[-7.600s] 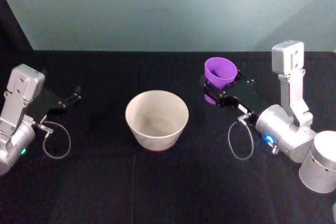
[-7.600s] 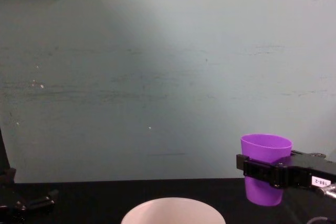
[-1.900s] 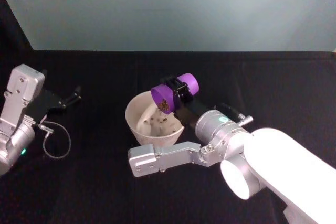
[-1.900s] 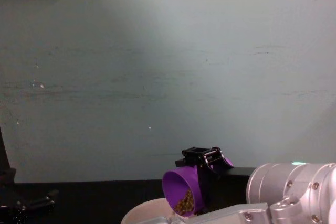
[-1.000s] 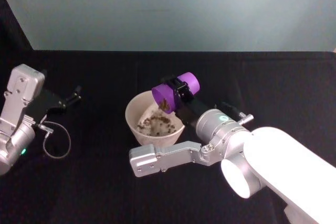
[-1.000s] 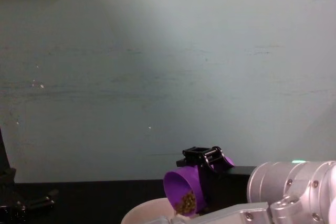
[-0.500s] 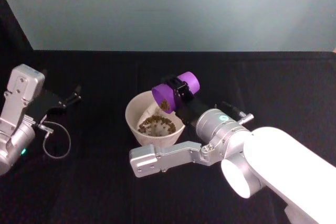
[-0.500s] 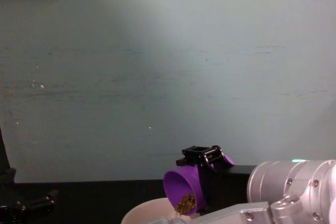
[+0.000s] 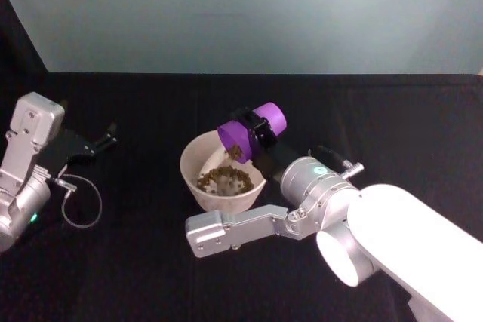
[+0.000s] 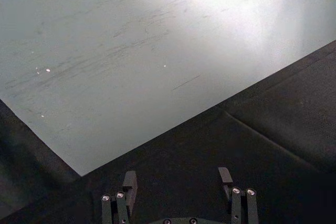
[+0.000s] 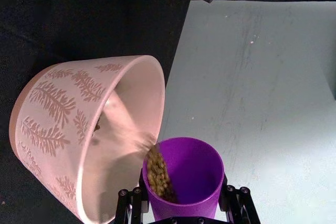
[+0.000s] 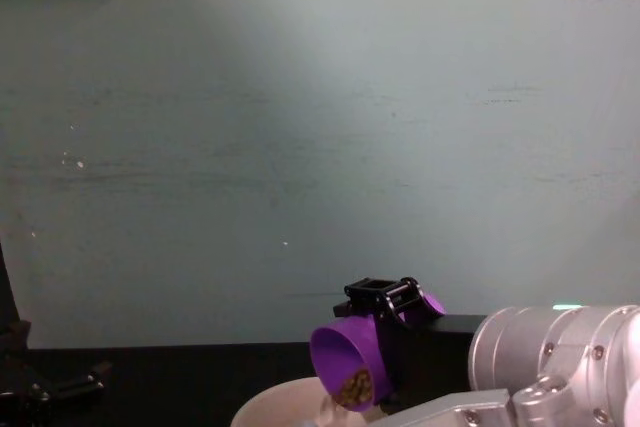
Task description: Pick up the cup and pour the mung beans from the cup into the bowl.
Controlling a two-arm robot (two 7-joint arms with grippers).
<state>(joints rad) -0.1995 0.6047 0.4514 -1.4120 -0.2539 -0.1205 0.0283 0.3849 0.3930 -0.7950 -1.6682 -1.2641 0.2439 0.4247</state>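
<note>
We see the cup [image 9: 273,118] as smooth, faintly glossy purple plastic. The bowl [image 9: 192,186] looks matt and pale, with a leafy pattern on its outer wall. Matt black cloth covers the table [image 9: 136,262]. The right arm [image 9: 392,239] has a satin silver casing.

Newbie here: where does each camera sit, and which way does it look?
Head: high, looking down at the table; both arms, right gripper tipping the small purple plastic cup over the wide pale round bowl.
Chest: low, facing the wall; right arm.
Left wrist: parked arm, facing the wall; open left gripper.
Right wrist: behind the cup, facing the bowl; its fingers.
Head and right wrist share the mung beans.
</note>
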